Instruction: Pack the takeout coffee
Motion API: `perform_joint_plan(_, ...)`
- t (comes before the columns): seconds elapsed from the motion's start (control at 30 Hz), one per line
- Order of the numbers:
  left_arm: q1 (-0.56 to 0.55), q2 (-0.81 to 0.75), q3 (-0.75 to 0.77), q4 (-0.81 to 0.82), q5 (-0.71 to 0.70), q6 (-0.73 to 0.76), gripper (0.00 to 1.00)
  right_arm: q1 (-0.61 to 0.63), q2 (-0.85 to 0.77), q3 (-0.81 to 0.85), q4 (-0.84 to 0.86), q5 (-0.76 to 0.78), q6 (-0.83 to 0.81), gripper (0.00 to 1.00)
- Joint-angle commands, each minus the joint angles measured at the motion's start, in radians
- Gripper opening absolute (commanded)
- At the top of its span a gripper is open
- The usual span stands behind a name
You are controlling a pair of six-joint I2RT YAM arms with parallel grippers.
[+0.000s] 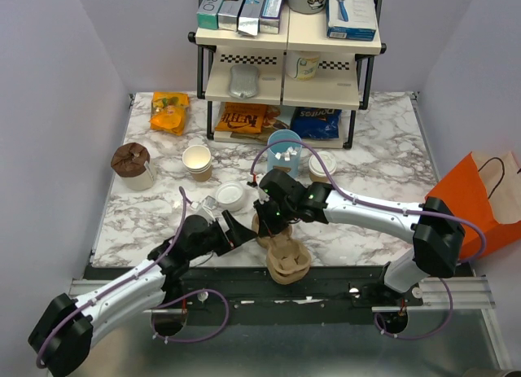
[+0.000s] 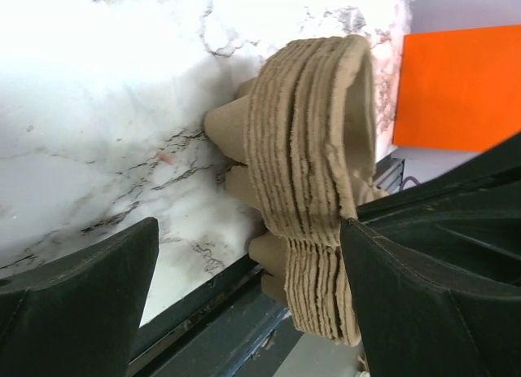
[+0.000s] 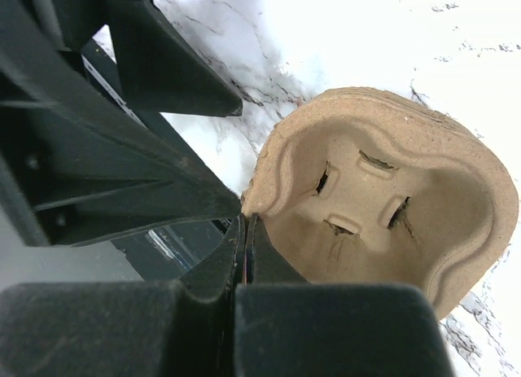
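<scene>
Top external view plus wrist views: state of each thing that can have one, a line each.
cup carrier stack, nested, at the table's near edge
left claw, open, astride the stack
right claw, shut at the stack's rim
takeout coffee, upright, lidded
tan paper cup, upright, no lid
loose white lid, flat on the table
light-blue cup, upright, open, white packets inside
orange bag, standing beside the table

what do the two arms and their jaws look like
Both the left arm and the right arm have silvery-white tubular links joined by bulky, rounded black joints. Thin lavender cables loop along each one, outside the housings. The jaws are matte black angular wedges, clearest in the wrist views.
</scene>
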Motion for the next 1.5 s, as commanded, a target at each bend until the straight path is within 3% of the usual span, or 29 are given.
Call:
perform_joint_plan(0.0, 0.006, 0.064, 0.025, 0.028, 0.015, 0.014, 0.99, 0.0, -0.024, -0.002, 0.04, -0.024, 0.024, 0.01)
perform_joint_plan(0.57, 0.006, 0.137, 0.011, 0.152, 0.055, 0.011, 0.99, -0.002, -0.007, -0.002, 0.055, -0.045, 0.027, 0.01)
perform_joint_plan(1.07, 0.006, 0.357, 0.09, 0.074, 0.061, 0.049, 0.99, -0.002, -0.129, -0.029, 0.207, -0.108, 0.014, 0.01)
perform_joint_plan(1.47, 0.008, 0.355, 0.1, 0.007, 0.038, 0.06, 0.99, -0.023, -0.226, -0.066, 0.2, -0.053, 0.007, 0.01)
